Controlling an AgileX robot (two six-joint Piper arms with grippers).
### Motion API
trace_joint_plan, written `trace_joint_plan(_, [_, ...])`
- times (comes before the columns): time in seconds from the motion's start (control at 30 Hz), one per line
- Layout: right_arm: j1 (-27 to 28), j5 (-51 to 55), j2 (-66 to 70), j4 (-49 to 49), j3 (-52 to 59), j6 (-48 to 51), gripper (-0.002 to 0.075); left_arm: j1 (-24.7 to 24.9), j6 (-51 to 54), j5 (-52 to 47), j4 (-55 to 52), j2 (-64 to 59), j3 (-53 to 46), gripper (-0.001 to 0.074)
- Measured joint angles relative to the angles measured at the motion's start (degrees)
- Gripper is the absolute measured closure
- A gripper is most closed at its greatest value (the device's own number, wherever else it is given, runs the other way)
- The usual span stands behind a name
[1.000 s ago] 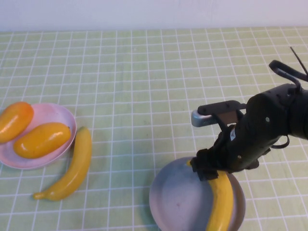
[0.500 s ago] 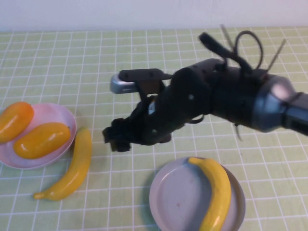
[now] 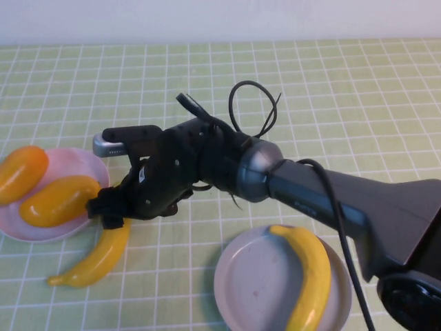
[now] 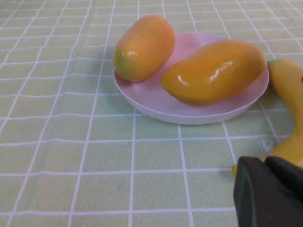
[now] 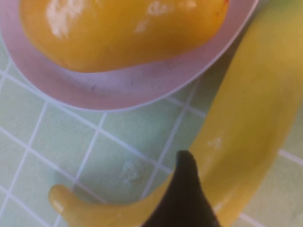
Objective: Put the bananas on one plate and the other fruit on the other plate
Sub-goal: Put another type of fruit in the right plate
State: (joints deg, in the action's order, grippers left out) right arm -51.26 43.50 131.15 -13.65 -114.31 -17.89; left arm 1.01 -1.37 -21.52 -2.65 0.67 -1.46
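— Where's the open room?
— Across the far tabletop (image 3: 310, 89). The right arm (image 3: 310, 193) slants across the middle, barring the way between the two plates.
— And on the left?
— Crowded. The right end effector (image 3: 107, 210) sits over the loose banana (image 3: 96, 258), which lies just beside the pink plate (image 3: 83, 162), and two mangoes (image 3: 58, 200) fill that plate. The right end effector is low, near that banana's end.
— The grey plate (image 3: 251, 289)?
— Its left half is bare; a second banana (image 3: 313, 276) takes up the right.
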Motion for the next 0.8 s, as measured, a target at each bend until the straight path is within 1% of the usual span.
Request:
trace_joint_plan(0.2, [0.0,0.86,4.32,-0.09,-3.58,0.0,0.0242,0.0,0.0,0.0,0.0,0.0,0.0,0.0734])
trace_joint_plan(0.37, [0.0,1.72,5.12,0.34,-4.48,0.0,0.0245,0.0,0.0,0.0,0.0,0.0,0.0,0.0734])
trace_joint_plan(0.43, [0.0,2.68,5.12,0.64,-4.84,0.0,0.0264,0.0,0.0,0.0,0.0,0.0,0.0,0.0734])
trace_joint_plan(0.47, [0.0,3.33,5.12,0.78,-4.85,0.12,0.0288,0.0,0.0,0.0,0.0,0.0,0.0,0.0734])
trace_joint_plan(0.57, [0.0,4.07,5.12,0.88,-4.85,1.44,0.0399,0.0,0.0,0.0,0.0,0.0,0.0,0.0734])
trace_joint_plan(0.7, [0.0,4.47,4.92,0.91,-4.85,2.41,0.04,0.0,0.0,0.0,0.0,0.0,0.0,0.0734])
trace_joint_plan(0.8, [0.0,6.7,3.11,2.6,-4.71,2.57,0.04,0.0,0.0,0.0,0.0,0.0,0.0,0.0734])
